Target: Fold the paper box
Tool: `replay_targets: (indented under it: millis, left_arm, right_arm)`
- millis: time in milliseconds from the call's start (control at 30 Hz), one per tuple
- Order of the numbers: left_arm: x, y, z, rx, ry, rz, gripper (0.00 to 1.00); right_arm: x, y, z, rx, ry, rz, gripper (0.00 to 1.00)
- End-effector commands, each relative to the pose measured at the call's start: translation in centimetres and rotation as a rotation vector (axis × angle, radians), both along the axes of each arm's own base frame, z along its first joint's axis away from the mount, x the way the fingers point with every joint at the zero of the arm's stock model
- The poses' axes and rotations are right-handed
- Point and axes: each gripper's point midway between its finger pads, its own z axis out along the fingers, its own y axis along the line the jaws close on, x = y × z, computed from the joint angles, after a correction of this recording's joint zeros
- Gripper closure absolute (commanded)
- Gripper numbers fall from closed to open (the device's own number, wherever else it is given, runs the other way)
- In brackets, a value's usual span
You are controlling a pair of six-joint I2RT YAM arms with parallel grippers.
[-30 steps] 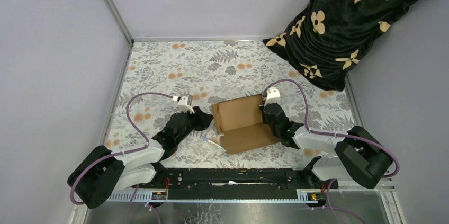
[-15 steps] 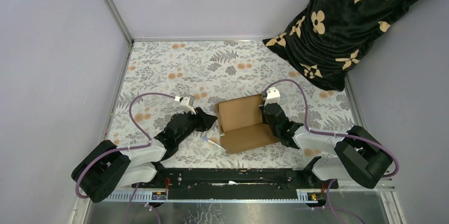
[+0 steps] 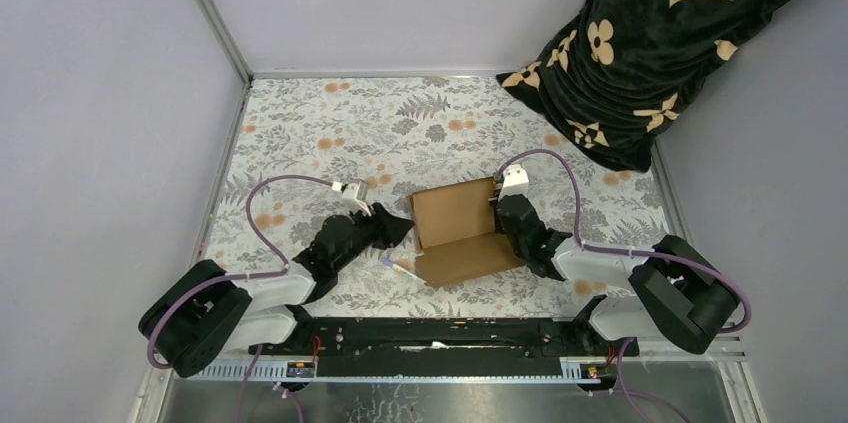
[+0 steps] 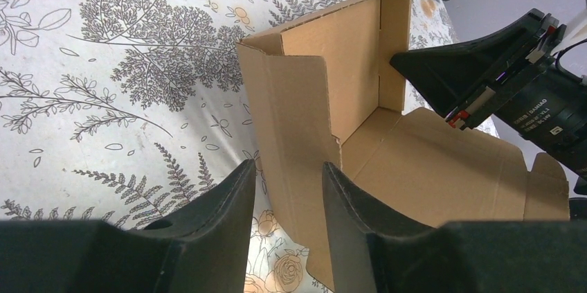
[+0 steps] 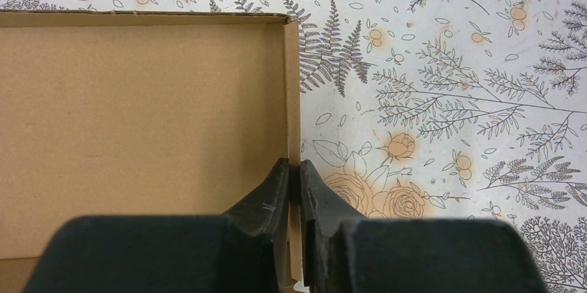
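Note:
The paper box (image 3: 462,228) is a brown cardboard sheet lying partly folded on the flowered table, its side walls raised and a lid flap (image 3: 470,261) lying toward the arms. My left gripper (image 3: 400,226) is open at the box's left side. In the left wrist view its fingers (image 4: 289,165) are in front of the left wall's outer face. My right gripper (image 3: 497,205) is shut on the right wall. In the right wrist view its tips (image 5: 293,163) pinch that thin wall (image 5: 293,85), with the box floor (image 5: 138,113) to the left.
A small white pen-like stick (image 3: 397,267) lies on the cloth just left of the lid flap. A black blanket with tan flowers (image 3: 660,43) fills the back right corner. Grey walls enclose the table on three sides.
My left gripper's jaws have spread wider and the left arm has shifted slightly right. The box's left edge has moved a little to the right. The right gripper keeps its grip.

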Motion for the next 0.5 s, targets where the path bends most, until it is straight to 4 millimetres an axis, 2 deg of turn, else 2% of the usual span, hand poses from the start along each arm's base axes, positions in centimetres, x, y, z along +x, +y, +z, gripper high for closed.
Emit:
replay_targets:
  millis: [0,200,467]
  left_arm:
    - [0.1,-0.8,1.1,-0.046,-0.04,-0.019,0.53]
    - [0.4,-1.3,0.3,-0.008,-0.018,-0.013,0.53]
    - [0.0,-2.6,0.8,-0.02,-0.036,-0.047,0.53]
  right_arm:
    - [0.4,0.9,0.8,0.039,-0.017,0.0,1.0]
    - [0.2,1.0,1.1,0.056,-0.033,0.004,1.0]
    - [-0.3,1.4,0.9,0.045,-0.04,0.024,1.0]
